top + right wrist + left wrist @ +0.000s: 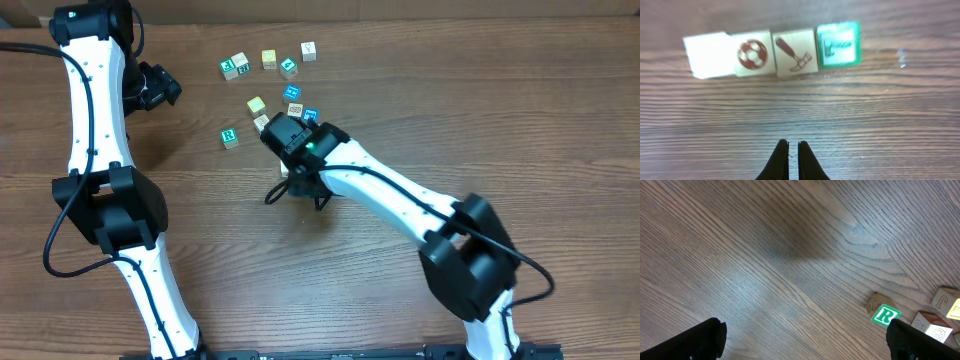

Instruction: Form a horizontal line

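Note:
In the right wrist view a straight row (pixel 772 52) of four touching cubes lies on the wooden table: a blank white cube (pixel 707 55), a football cube (pixel 752 55), a hammer cube (pixel 796 52) and a teal-green cube (pixel 838 44). My right gripper (pixel 793 147) is shut and empty, a little short of the row and not touching it. In the overhead view the right wrist (pixel 300 150) covers most of the row. My left gripper (pixel 807 337) is wide open and empty over bare wood at the far left (pixel 160 86).
Several loose cubes lie scattered behind the right wrist, among them a green R cube (pixel 230 137) (pixel 885 315), a yellow cube (pixel 269 59) and blue cubes (pixel 292 92). More tan cubes (pixel 945 302) sit at the right edge of the left wrist view.

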### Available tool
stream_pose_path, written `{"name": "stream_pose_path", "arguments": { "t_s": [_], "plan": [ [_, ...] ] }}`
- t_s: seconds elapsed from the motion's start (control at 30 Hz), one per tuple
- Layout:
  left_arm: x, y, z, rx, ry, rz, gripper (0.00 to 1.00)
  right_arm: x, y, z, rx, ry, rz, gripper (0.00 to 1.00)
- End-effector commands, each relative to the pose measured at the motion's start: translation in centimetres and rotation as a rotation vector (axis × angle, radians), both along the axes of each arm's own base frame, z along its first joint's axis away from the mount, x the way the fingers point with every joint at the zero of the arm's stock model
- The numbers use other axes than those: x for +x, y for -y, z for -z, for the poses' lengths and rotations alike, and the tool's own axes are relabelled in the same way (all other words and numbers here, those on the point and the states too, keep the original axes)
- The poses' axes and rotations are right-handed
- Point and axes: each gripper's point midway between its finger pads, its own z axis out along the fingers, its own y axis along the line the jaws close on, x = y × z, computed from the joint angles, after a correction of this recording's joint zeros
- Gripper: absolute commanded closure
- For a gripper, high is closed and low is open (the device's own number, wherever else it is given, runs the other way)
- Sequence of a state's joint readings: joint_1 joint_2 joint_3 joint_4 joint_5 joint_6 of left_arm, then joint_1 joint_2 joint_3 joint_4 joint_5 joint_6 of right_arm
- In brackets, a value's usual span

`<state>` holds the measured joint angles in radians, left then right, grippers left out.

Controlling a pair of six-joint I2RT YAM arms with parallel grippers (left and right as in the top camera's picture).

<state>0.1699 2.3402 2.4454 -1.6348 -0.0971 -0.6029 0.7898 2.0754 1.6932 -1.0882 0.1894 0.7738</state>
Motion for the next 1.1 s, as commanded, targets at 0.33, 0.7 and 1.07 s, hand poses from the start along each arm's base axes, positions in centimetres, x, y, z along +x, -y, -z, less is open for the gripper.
{"name": "stream_pose_path", "arguments": {
  "t_s": [0.33,0.7,1.07],
  "plan": [
    [0.0,0.3,-0.2,0.002,0.002,0.004,0.00,-1.0,1.0,-1.0,0.164,0.203,-0.061,0.96],
    [0.0,0.3,-0.2,0.002,0.002,0.004,0.00,-0.7,0.8,1.5,0.195,0.213,-0.084,0.96],
    [0.0,0.3,-0.2,0.002,0.001,0.004,0.00,-0.6,0.2,5.4,0.177,0.166,-0.089,0.96]
  ]
}}
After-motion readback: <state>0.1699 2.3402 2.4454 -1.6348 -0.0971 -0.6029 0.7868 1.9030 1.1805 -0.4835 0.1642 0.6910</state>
